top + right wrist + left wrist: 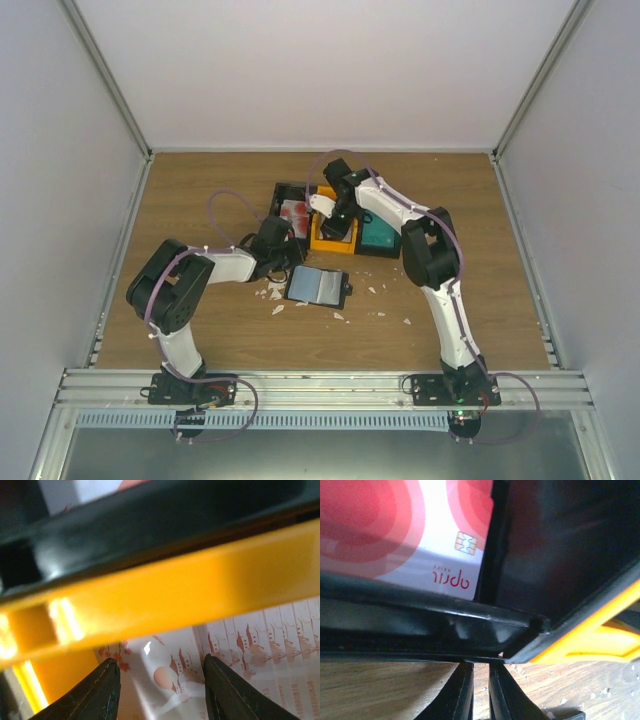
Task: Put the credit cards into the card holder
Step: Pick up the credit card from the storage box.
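**STATUS: RIGHT GRIPPER OVER ORANGE BIN, CARD HOLDER OPEN ON TABLE**

1. I see the card holder [318, 287] lying open on the table [480, 260], at 6 o'clock of the orange bin [175, 585]. White scraps [272, 293] lie around it.
2. The right gripper [160, 665] points into the orange bin. Its fingers stand apart above a pale patterned card [260, 645] and grip nothing.
3. The left gripper [481, 666] sits just outside the black bin [420, 625], at that bin's 5 o'clock side. Its fingers are almost together, with nothing between them.
4. A red-and-white card [405, 535] lies flat inside the black bin, at 9 o'clock of the orange bin.
5. A teal card [378, 236] lies at 3 o'clock of the orange bin.
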### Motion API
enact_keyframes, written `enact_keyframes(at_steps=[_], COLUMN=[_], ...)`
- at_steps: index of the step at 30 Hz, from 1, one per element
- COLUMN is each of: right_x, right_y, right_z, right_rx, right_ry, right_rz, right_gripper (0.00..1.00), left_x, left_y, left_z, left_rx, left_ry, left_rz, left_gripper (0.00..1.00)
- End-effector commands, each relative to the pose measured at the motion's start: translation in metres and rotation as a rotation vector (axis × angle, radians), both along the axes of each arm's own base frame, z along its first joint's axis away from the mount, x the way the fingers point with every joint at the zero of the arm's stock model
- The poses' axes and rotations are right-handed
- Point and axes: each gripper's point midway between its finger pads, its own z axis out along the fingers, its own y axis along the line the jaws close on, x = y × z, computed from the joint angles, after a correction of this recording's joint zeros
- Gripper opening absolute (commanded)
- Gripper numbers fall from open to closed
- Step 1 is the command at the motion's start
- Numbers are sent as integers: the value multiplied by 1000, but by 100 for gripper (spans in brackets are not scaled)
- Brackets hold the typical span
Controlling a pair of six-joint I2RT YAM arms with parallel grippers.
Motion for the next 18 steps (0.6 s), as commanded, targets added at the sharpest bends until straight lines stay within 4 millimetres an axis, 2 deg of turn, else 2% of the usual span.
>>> enact_keyframes(at_steps=[1, 6, 9, 13, 18], right_x=[-41, -49, -36, -13, -4], right_y=[-10, -15, -21, -32, -38], right_z=[9, 7, 8, 11, 10], right_rx=[-6, -27, -61, -103, -88], right_ry=[100, 97, 34, -58, -60], right_rz=[-29, -58, -98, -180, -240], right_gripper=[47, 49, 52, 62, 67], left_x=[23, 24, 21, 15, 10], left_y=[-14, -23, -29, -35, -43], left_z=[18, 20, 24, 29, 25], left_rx=[-26, -48, -67, -91, -108], left_ry=[-95, -104, -117, -127, -117], left_rz=[-45, -94, -128, -154, -179], left_gripper=[13, 13, 13, 14, 14])
